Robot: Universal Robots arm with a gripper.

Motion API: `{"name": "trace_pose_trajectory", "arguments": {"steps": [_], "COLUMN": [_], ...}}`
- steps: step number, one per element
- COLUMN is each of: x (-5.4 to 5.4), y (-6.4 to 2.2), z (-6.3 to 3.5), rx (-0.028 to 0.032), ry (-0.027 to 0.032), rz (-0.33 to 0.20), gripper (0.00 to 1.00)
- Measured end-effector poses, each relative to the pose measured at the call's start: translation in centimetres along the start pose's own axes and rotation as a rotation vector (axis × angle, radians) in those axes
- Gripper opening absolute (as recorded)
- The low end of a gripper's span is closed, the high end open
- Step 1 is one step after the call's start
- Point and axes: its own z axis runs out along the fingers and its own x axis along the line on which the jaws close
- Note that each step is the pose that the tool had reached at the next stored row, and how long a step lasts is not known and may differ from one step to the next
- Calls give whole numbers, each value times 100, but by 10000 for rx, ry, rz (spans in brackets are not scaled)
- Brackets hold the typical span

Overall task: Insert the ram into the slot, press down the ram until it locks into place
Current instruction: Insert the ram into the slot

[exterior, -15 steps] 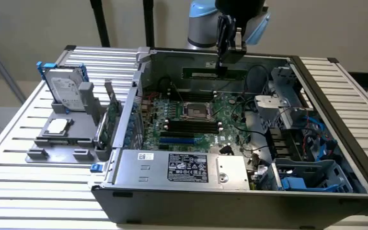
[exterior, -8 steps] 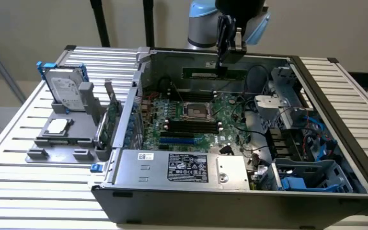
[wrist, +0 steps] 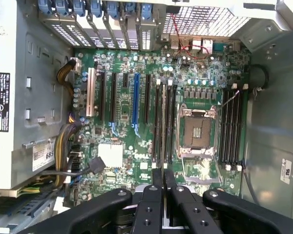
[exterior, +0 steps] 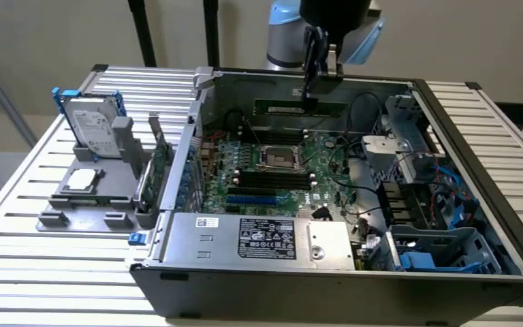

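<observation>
My gripper (exterior: pixel 309 97) hangs over the open computer case, shut on the ram (exterior: pixel 298 107), a long green stick held level above the far part of the motherboard (exterior: pixel 321 153). In the wrist view the fingertips (wrist: pixel 156 176) pinch the ram (wrist: pixel 163 126), which shows edge-on as a thin pale strip. It lines up over a group of long black slots (wrist: pixel 171 122) beside the processor socket (wrist: pixel 198 129). A second bank of black slots (wrist: pixel 232 126) lies on the socket's other side. In the exterior view, black slots (exterior: pixel 261 178) lie just in front of the processor socket (exterior: pixel 275 158).
A blue socket (wrist: pixel 136 102) and black expansion sockets sit further along the board. The power supply (exterior: pixel 252 238) fills the case's near side; drive cages (exterior: pixel 425 177) and cables stand at the exterior view's right. A grey stand with a hard drive (exterior: pixel 93 129) sits outside at the left.
</observation>
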Motion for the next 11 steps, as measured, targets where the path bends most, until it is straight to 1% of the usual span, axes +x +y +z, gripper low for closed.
{"name": "trace_pose_trajectory", "arguments": {"steps": [3, 8, 9, 11], "x": [-2, -12, -15, -26], "y": [82, 258, 284, 294], "z": [58, 154, 175, 212], "rx": [1, -1, 1, 0], "ry": [-2, 0, -2, 0], "rz": [-1, 0, 0, 0], "gripper": [13, 13, 13, 13]}}
